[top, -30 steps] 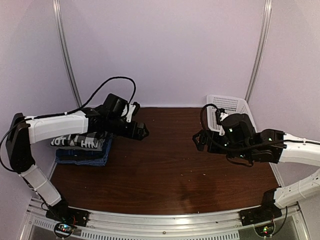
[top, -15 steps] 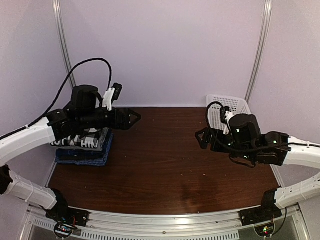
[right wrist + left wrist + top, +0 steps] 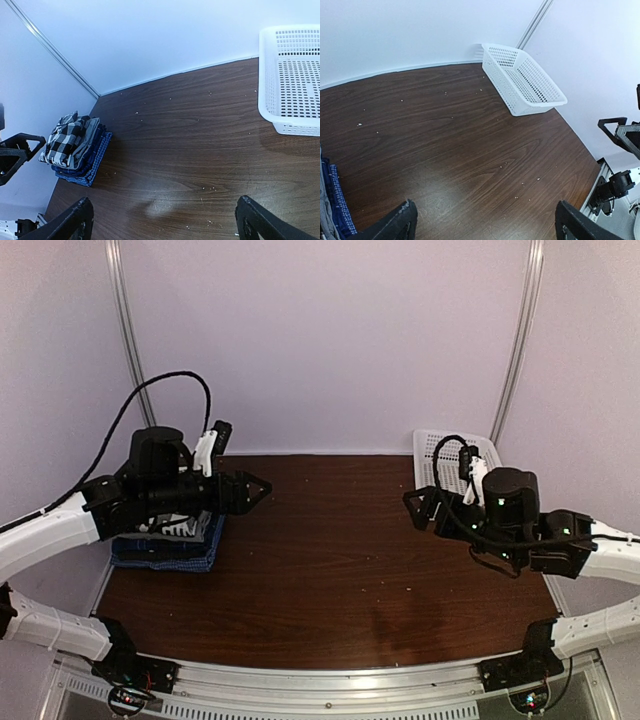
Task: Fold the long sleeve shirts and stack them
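The left gripper (image 3: 256, 485) hangs wide and empty; the stacked shirts (image 3: 75, 147) lie just behind and below it at the counter's (image 3: 330, 570) left edge. The right gripper (image 3: 414, 510), equally wide, is well apart, so the left arm looks nearer.

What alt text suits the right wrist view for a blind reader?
A stack of folded shirts, black-and-white check on top, sits at the left of a dark brown wooden table; a white plastic lattice basket stands at right. The open right gripper frames the bottom.
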